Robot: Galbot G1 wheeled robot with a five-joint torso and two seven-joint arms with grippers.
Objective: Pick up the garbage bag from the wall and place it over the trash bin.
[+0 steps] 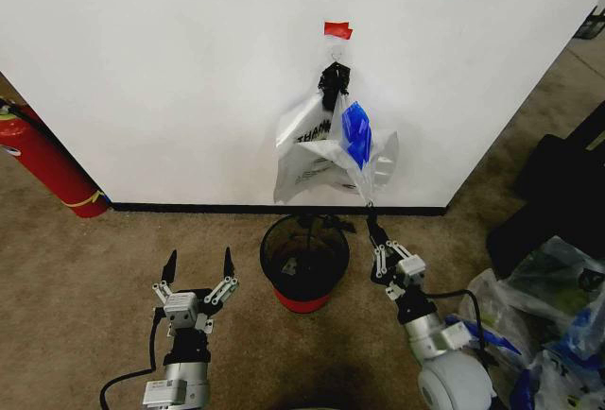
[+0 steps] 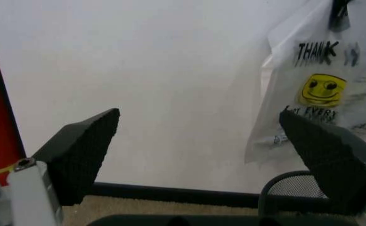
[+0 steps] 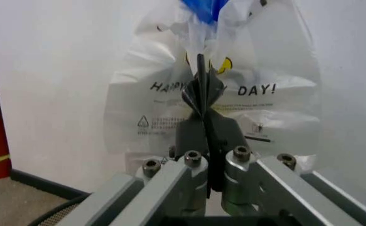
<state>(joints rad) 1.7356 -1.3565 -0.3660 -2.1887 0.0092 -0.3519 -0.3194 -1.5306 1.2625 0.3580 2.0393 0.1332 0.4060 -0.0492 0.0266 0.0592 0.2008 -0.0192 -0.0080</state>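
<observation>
The right gripper [image 1: 371, 222] – jaws clenched – sits at the garbage bag's [image 1: 356, 132] lower edge, above the trash bin's [image 1: 304, 276] two-o'clock rim; the left gripper [image 1: 198, 265], jaws released, waits over open carpet [image 1: 85, 297].

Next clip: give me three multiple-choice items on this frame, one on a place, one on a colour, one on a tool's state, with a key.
1. Where does the trash bin stand?
A. On the carpet below the hanging bags
B. Beside the fire extinguisher
C. Behind the right arm

2. What colour is the tape above the hook?
A. Yellow
B. Red
C. Blue

3. How are the left tool's fingers set?
A. Shut on the garbage bag
B. Shut on nothing
C. Spread open

Key: 1 A, the bin sits at the wall under the garbage bag; 2 B, the strip is plainly red; 3 C, the left wrist view shows a wide gap between its pads. The right tool is shut, near the bags' lower edge.
</observation>
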